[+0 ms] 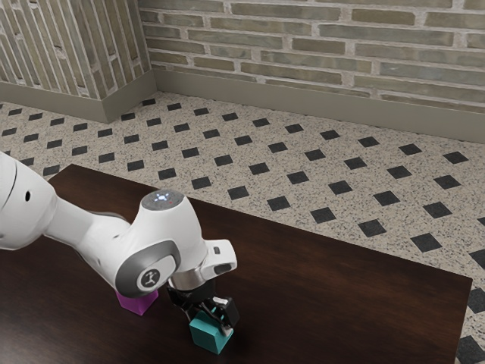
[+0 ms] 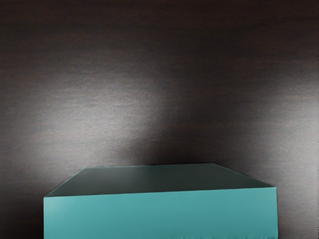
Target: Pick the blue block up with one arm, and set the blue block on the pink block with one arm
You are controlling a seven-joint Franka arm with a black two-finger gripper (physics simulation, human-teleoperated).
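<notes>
The blue block, teal in colour, rests on the dark wooden table near its front edge. My gripper is down over it, with the black fingers against its sides, shut on it. In the wrist view the blue block sits large and close just under my hand, its top face and one side showing. The pink block stands on the table just to the exterior view's left of the blue one, partly hidden behind my arm.
The table top stretches bare to the exterior view's right, as far as its edge. A tiled floor and brick walls lie beyond.
</notes>
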